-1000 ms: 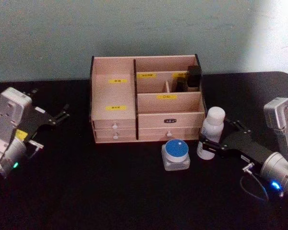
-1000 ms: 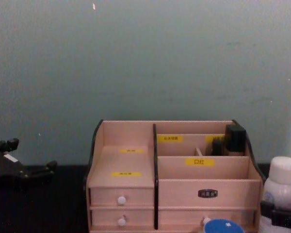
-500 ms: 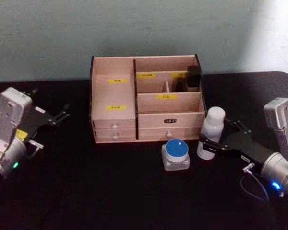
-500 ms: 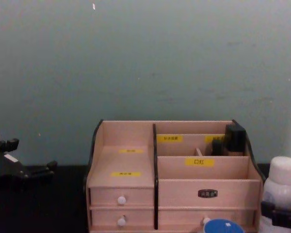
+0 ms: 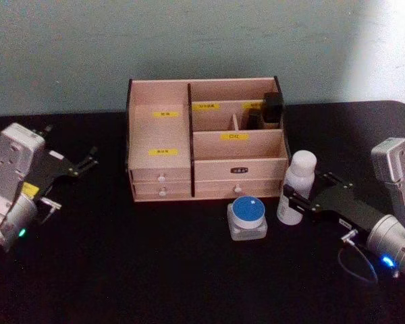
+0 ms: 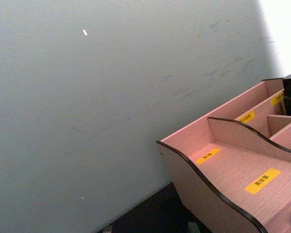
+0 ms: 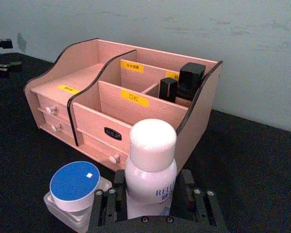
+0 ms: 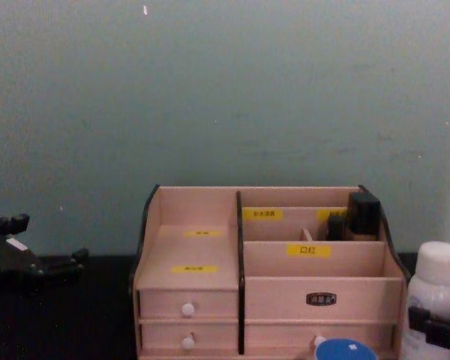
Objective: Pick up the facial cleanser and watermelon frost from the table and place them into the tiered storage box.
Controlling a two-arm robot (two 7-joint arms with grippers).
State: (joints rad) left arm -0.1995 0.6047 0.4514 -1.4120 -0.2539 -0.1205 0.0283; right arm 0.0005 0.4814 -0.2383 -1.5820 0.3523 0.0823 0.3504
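Head view: facial cleanser (image 5: 297,185) stands upright, cap up, on table (image 5: 189,270) right of tiered storage box (image 5: 212,169); left gripper (image 5: 71,143) spread, empty.
Right wrist view: right gripper (image 7: 152,190) fingers are closing around the bottle's sides; dark bottles (image 7: 184,85) occupy the box's rear compartment.

One facial cleanser (image 5: 297,185), one watermelon frost (image 5: 248,214), one tiered storage box (image 5: 158,135) (three white knobs (image 5: 161,178)).

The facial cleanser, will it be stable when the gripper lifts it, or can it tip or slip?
The facial cleanser is tall and slim, so it probably tips easily if pushed high. Its smooth round body may slip or turn in the right gripper, which stands low around it. It looks like rigid plastic, likely not fragile.
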